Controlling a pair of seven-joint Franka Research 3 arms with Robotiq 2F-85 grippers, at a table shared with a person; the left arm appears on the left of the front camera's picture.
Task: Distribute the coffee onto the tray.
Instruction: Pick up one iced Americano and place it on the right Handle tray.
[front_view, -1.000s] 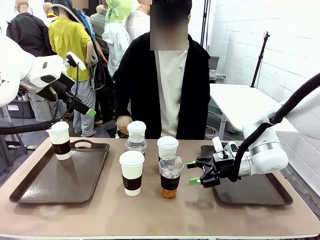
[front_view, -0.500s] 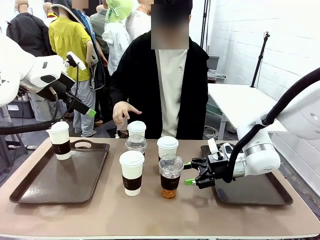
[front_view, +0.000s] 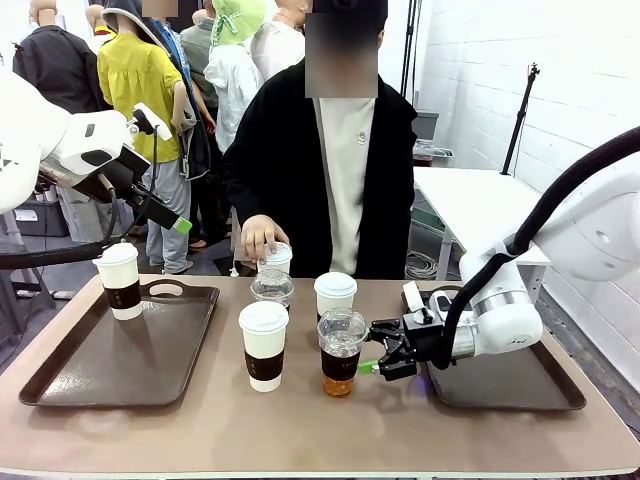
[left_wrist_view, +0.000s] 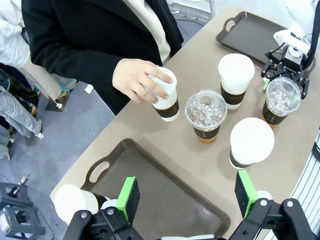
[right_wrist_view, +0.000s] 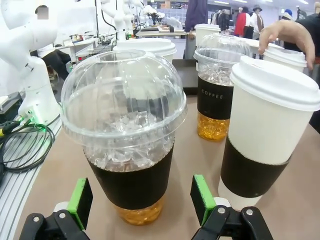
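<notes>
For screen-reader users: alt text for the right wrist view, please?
A clear dome-lidded cup of iced amber drink in a dark sleeve stands close up, just ahead of the robot's open right hand. Beside it is a white lidded paper cup; behind, a second clear cup and a person's hand on another white lid.

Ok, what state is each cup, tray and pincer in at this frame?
Near dome cup, upright on table, just ahead of right pincer's open fingers, not gripped.
Far dome cup, upright on table, lidded.
Front white cup, upright on table.
Middle white cup, upright on table.
Far white cup, upright, person's hand on its lid.
Tray cup, upright on left tray.
Right pincer, open.
Left pincer, open, raised.
</notes>
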